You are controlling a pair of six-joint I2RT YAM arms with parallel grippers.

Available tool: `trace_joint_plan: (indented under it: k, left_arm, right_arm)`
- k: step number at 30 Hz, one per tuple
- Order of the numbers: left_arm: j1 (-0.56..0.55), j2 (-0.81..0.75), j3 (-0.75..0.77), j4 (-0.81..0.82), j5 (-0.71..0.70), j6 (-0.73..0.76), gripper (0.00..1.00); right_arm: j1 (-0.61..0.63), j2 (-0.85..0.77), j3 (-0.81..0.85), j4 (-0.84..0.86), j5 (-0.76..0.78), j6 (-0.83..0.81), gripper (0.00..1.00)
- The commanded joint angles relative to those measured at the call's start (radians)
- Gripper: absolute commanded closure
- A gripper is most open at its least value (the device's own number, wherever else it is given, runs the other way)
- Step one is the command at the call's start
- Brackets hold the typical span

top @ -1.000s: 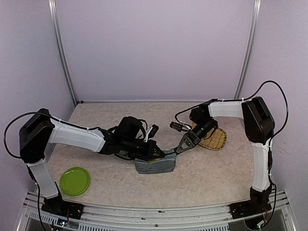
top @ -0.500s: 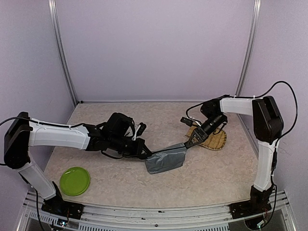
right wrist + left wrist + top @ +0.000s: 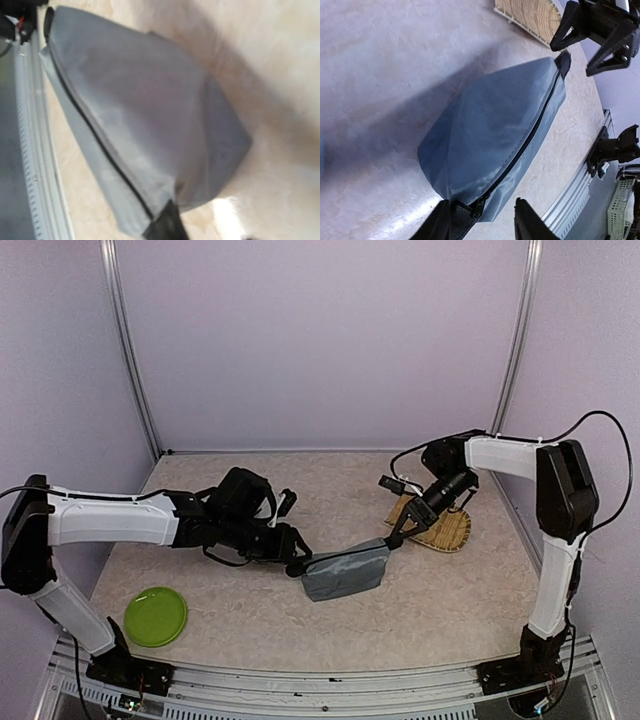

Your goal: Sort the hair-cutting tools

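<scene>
Taking the grey zippered fabric pouch [image 3: 346, 571] as the landmark: a round lime-green plastic plate [image 3: 155, 616] is sitting on the counter [image 3: 440, 610] well off to the pouch's left, toward the near edge. The left gripper [image 3: 297, 564] is at the pouch's left end, and in the left wrist view its jaws are standing apart around the black tab and zipper pull there, letting go. The pouch is upright with its zipper closed along the whole visible seam. At its right end the right gripper [image 3: 397, 537] is hovering close to the black end tab, jaws apart. Just right of that, an oval woven wicker tray [image 3: 445, 528] is lying flat. No hair-cutting tools are showing, so the work looks to be centred on the closed pouch; whether it is awaiting opening or is already closed again cannot be told.
</scene>
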Motion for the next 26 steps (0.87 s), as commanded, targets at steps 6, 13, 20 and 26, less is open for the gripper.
trace_joint_plan:
  k: [6,13,20,26]
  left_arm:
    - [0.028,-0.200,0.247,-0.253,-0.404,0.243,0.02]
    - [0.133,-0.359,0.262,-0.278,-0.697,0.262,0.01]
    - [0.223,-0.478,0.177,-0.218,-0.756,0.322,0.01]
    - [0.223,-0.528,0.119,-0.165,-0.790,0.378,0.01]
  right_arm:
    - [-0.108,-0.294,0.049,0.189,0.192,0.079,0.00]
    - [-0.231,-0.535,-0.060,0.518,0.465,0.308,0.00]
    - [-0.237,-0.695,-0.176,0.648,0.657,0.391,0.00]
    - [-0.238,-0.781,-0.273,0.692,0.643,0.387,0.00]
